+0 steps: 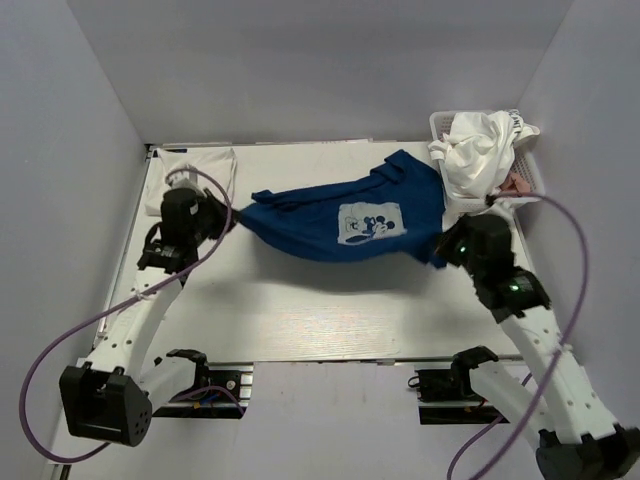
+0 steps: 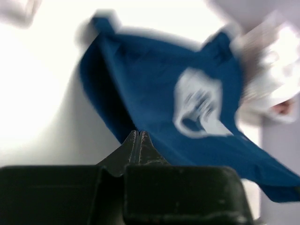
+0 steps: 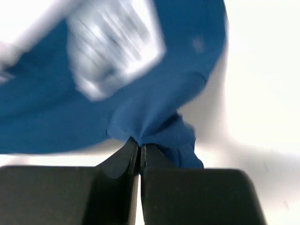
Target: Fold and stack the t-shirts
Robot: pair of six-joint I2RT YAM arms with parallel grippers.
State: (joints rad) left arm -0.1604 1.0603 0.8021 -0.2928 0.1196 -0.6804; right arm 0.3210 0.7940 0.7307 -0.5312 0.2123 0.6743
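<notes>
The navy blue t-shirt (image 1: pixel 340 225) with a white cartoon print hangs stretched above the table between my two grippers. My left gripper (image 1: pixel 232 218) is shut on its left edge; the shirt (image 2: pixel 187 108) spreads beyond the closed jaws (image 2: pixel 137 133). My right gripper (image 1: pixel 444 250) is shut on its right edge, cloth (image 3: pixel 154 93) bunched at the jaw tips (image 3: pixel 139 142). A folded white t-shirt (image 1: pixel 197 165) lies at the table's back left. A white t-shirt (image 1: pixel 478 150) is heaped over the basket, with a bit of pink cloth (image 1: pixel 517 183) under it.
The white mesh basket (image 1: pixel 440 122) stands at the back right corner. Grey walls close in the table (image 1: pixel 330 310) on three sides. Purple cables loop beside each arm.
</notes>
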